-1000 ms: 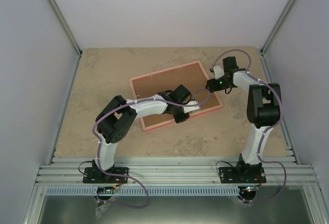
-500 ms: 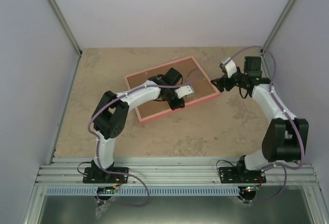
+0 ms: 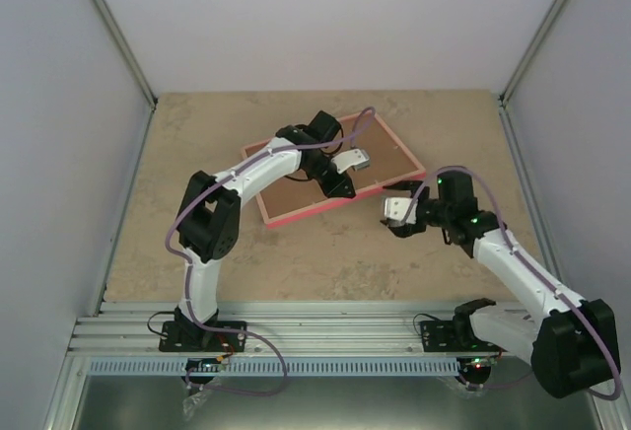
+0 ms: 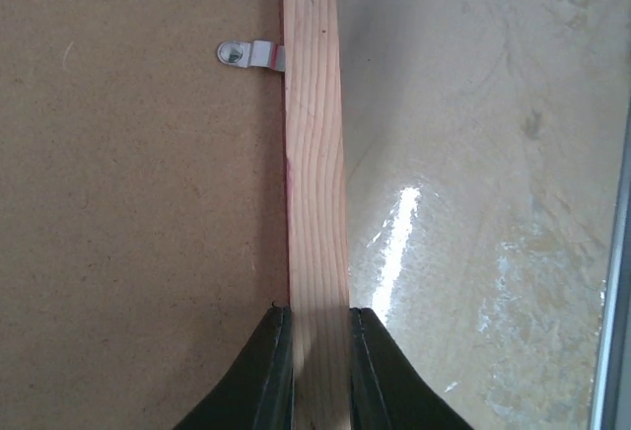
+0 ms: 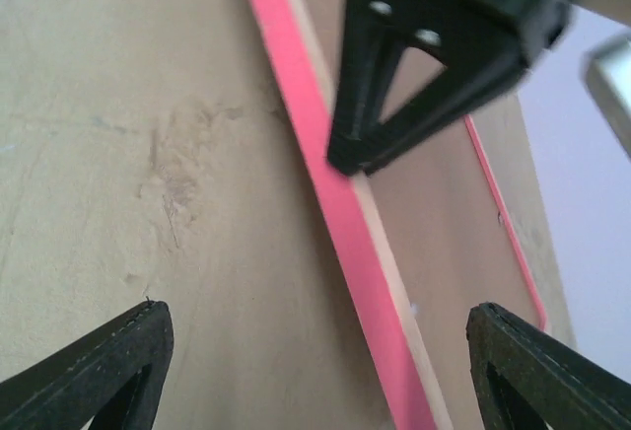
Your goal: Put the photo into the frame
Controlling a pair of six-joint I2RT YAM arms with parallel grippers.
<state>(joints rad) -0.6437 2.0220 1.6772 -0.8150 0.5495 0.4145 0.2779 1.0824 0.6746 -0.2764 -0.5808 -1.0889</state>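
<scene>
The pink frame point(image 3: 296, 215) is back side up, its near side lifted off the table, and its brown backing board point(image 3: 385, 154) fills it. My left gripper point(image 3: 342, 186) is shut on the frame's near rail. The left wrist view shows its jaws point(image 4: 320, 317) clamped on the pale wooden rail point(image 4: 314, 154), with a metal clip point(image 4: 246, 54) on the board beside it. My right gripper point(image 3: 389, 216) is open and empty, just in front of the frame's near right edge. In the right wrist view point(image 5: 315, 312) it faces the pink rail point(image 5: 325, 203) and the left fingers point(image 5: 434, 65). The photo is not in view.
The beige stone-patterned table point(image 3: 217, 134) is bounded by grey walls at the back and on both sides. An aluminium rail point(image 3: 335, 326) carries the arm bases at the near edge. The left arm reaches over the frame's left half.
The right arm came away from the frame's right edge and swung round to the near side, now open. The left gripper stayed shut on the rail and moved up, lifting the frame's near side.
</scene>
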